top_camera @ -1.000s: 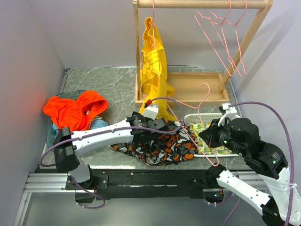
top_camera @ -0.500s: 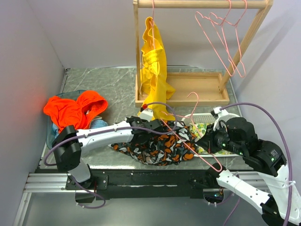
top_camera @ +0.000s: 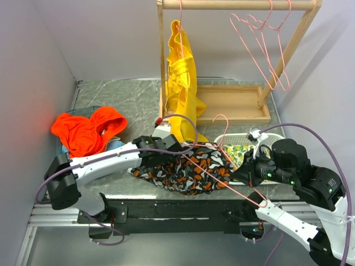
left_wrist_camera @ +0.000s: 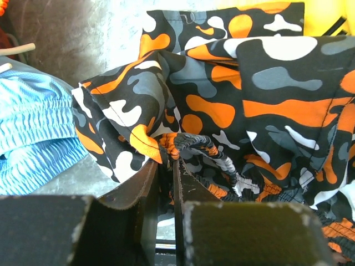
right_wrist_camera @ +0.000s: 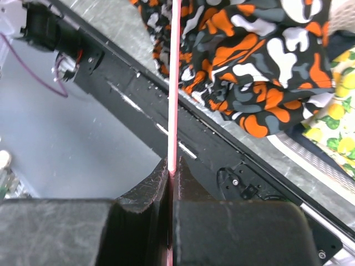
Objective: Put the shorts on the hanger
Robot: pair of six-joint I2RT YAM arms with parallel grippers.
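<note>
We saw the shorts (top_camera: 183, 169) bunched at the near middle of the table, with the pink hanger (top_camera: 222, 178) slanting across them. Our left gripper (left_wrist_camera: 166, 162) pinched their elastic waistband, jaws nearly together. Our right gripper (right_wrist_camera: 171, 173) was clamped tight on the hanger's wire at the near right, and a yellow garment (top_camera: 180, 83) hung on the far rack.

Camo shorts (top_camera: 183, 169) bunched at table's (top_camera: 111, 100) front edge w/ pink wire hanger (right_wrist_camera: 174, 83) slanting across them (hook end up).
</note>
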